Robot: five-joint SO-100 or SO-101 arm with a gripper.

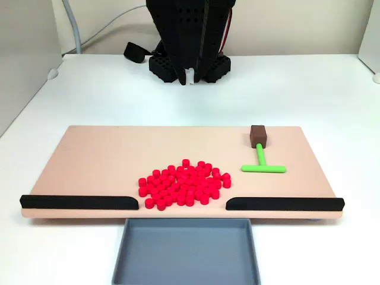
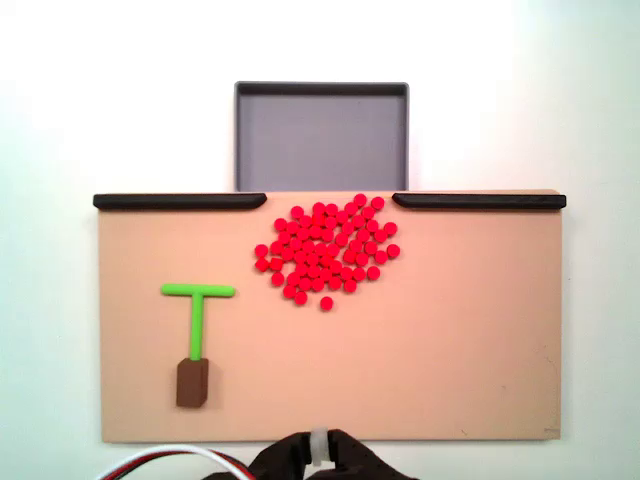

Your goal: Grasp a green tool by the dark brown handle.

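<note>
My bright green T-shaped plastic tool (image 2: 198,318) lay untouched, its small dark brown block handle (image 2: 192,383) at the board's seven o'clock. I was only starting; my black two-finger gripper (image 2: 317,447) needed to reach there, though I couldn't tell its opening.

Around the small dark brown block handle (image 1: 259,136) (image 2: 192,383) you have bare board on every side: the flat tan wooden board (image 1: 107,160) (image 2: 450,350) lies open to its left, right and far side in a fixed view (image 1: 259,136). Only the thin bright green T-shaped plastic tool (image 1: 262,164) (image 2: 198,310) joins it, running toward the near edge. The heap of small red plastic cylinders (image 1: 184,184) (image 2: 328,252) sits well apart, mid-board. Two long black strips (image 1: 76,202) (image 2: 180,201) line the near edge, with a gap between them opening onto the shallow grey tray (image 1: 186,252) (image 2: 320,140).
</note>
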